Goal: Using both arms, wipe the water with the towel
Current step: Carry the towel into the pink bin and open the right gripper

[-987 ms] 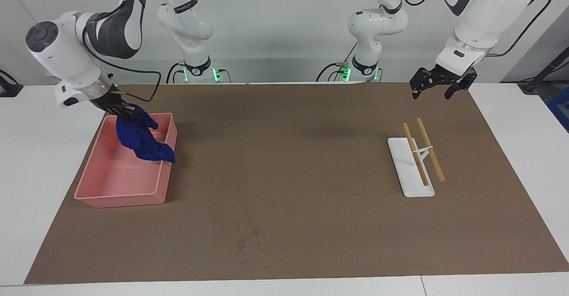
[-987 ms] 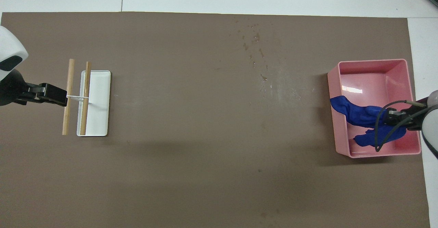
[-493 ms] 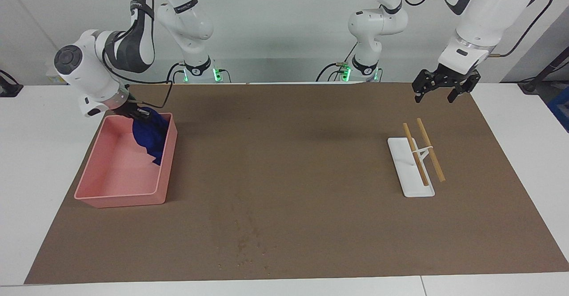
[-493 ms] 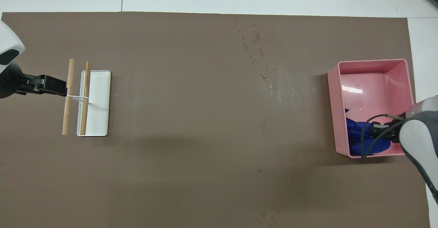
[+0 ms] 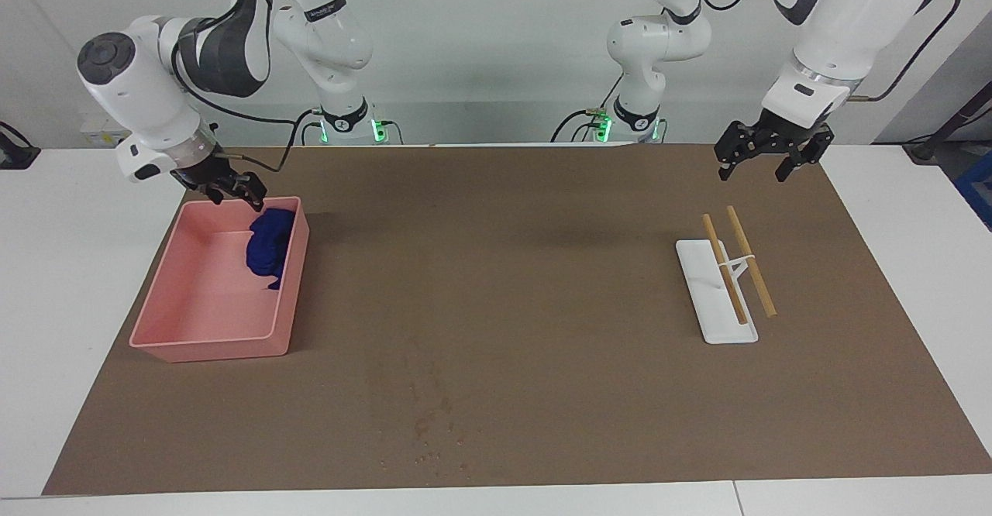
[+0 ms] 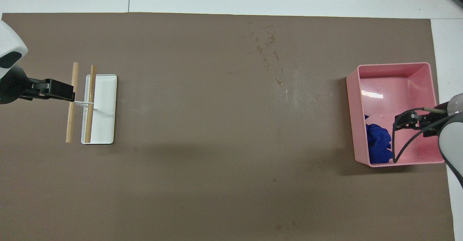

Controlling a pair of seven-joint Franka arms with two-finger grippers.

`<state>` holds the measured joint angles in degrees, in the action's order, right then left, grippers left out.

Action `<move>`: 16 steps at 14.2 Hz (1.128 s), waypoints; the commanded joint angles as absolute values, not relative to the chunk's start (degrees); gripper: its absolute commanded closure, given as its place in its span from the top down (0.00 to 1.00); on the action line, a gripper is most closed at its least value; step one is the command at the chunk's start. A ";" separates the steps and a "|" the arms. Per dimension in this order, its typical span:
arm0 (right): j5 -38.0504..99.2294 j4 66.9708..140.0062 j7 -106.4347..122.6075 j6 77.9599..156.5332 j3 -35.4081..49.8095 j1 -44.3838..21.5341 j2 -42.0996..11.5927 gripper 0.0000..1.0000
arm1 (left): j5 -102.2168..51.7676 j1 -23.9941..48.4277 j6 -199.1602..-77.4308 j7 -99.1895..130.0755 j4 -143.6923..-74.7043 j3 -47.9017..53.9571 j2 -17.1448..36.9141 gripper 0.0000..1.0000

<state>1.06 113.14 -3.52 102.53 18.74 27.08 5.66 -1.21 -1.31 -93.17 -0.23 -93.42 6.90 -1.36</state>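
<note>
The blue towel (image 5: 270, 246) lies crumpled inside the pink tray (image 5: 209, 342), in the corner nearest the robots; it also shows in the overhead view (image 6: 378, 147). My right gripper (image 5: 232, 194) hangs open and empty just above that corner of the tray (image 6: 394, 65), apart from the towel; the overhead view shows it (image 6: 399, 122) over the tray. My left gripper (image 5: 756, 163) is open and empty in the air at the left arm's end, and waits. The water (image 5: 434, 431) is a scatter of dark specks near the mat's edge farthest from the robots (image 6: 269, 53).
A white rack (image 5: 717, 299) with two wooden sticks stands at the left arm's end of the brown mat; in the overhead view (image 6: 105, 110) the left gripper (image 6: 70, 94) overlaps one stick. Two slimmer white arms with green-lit bases stand at the robots' end.
My right gripper carried the towel down into the tray, let go of it and rose a little. The towel now lies bunched in the tray. The left arm barely moved.
</note>
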 commanded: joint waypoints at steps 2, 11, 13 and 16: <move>-1.05 101.63 -2.46 97.48 18.98 23.30 4.49 1.00 | -2.02 -0.79 -93.25 -0.44 -95.27 6.15 -2.72 1.00; -1.41 88.78 -9.67 87.65 19.16 15.56 2.20 1.00 | -1.93 -0.44 -93.34 -0.70 -95.19 6.06 -2.72 1.00; -1.32 88.15 -9.93 87.18 19.33 14.51 1.58 1.00 | -1.93 -0.35 -93.34 -0.70 -95.19 6.06 -2.72 1.00; -1.23 88.33 -9.93 87.71 19.34 14.41 1.23 1.00 | -1.93 -0.79 -93.34 -0.70 -95.27 5.98 -2.72 1.00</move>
